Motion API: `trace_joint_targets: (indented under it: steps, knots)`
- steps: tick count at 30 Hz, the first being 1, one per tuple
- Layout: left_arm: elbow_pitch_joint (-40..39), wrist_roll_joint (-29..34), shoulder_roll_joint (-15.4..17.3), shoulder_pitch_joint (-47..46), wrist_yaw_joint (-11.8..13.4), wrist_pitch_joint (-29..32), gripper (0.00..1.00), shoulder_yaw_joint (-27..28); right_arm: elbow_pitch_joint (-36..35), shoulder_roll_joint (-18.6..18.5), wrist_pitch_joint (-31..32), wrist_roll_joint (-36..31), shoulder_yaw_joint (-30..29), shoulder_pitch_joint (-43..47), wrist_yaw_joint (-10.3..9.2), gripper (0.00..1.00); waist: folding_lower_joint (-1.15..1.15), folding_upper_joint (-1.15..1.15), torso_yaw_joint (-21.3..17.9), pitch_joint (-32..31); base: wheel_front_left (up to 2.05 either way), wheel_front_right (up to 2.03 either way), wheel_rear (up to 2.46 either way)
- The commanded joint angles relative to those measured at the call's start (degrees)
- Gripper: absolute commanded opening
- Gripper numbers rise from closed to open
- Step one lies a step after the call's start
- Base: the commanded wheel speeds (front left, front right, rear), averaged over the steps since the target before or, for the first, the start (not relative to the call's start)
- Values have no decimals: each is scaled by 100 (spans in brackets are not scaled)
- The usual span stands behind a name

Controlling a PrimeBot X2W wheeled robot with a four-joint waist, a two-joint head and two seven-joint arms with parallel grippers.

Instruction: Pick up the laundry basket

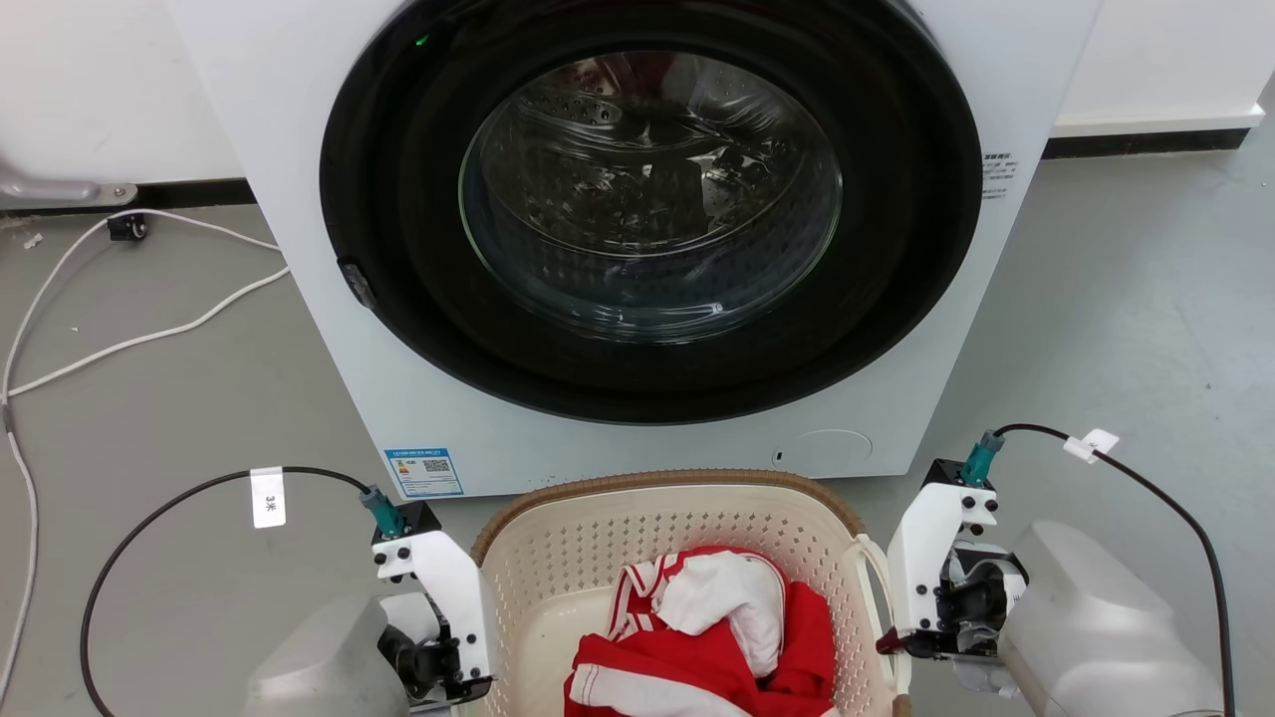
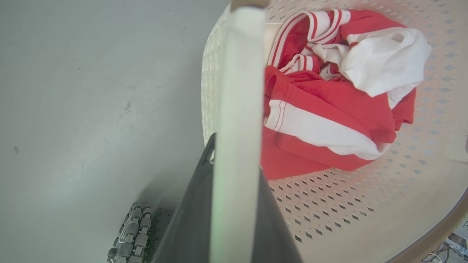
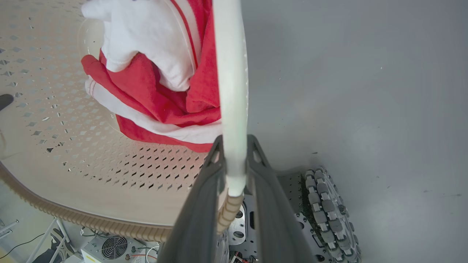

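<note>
— Where is the laundry basket [image 1: 598,543] sitting for you right now?

— You are seeing it at the bottom middle of the head view, just in front of the washer [image 1: 896,398], below its round dark door [image 1: 647,383] and between your two arms.

— How is it looking?

— It is cream plastic, with small diamond holes peppering the walls. The corners are rounding off, and a brown woven-look rim [image 1: 657,480] is running round the top. It is narrower than the door. A crumpled red and white garment [image 1: 727,637] is lying inside it.

— What is your left gripper [image 2: 237,157] doing?

— Its two dark fingers [image 2: 193,219] are pressing together on the white loop handle [image 2: 239,73] at that side, with the strap running up between them.

— And your right gripper [image 3: 235,140]?

— It is clamping the other white handle [image 3: 230,73] just above the rim, with grey floor [image 3: 347,91] showing beyond.

— Is the basket resting on the floor?

— You cannot tell from these views.
</note>
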Motion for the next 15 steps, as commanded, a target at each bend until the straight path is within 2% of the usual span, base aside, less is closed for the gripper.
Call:
trace_joint_targets:
  steps: [1, 15]
  knots:
    - [-108, -105, -219, 23, -121, -10, 0, 8, -61, 207, -12, 28, -34, 53, 76, 0, 0, 0, 3, 0, 0, 0, 0]
    - [-126, -171, -207, 21, -122, -55, 0, -54, -61, 208, -36, 164, 65, 35, 76, 0, 0, 0, -7, 5, 0, 0, 0]
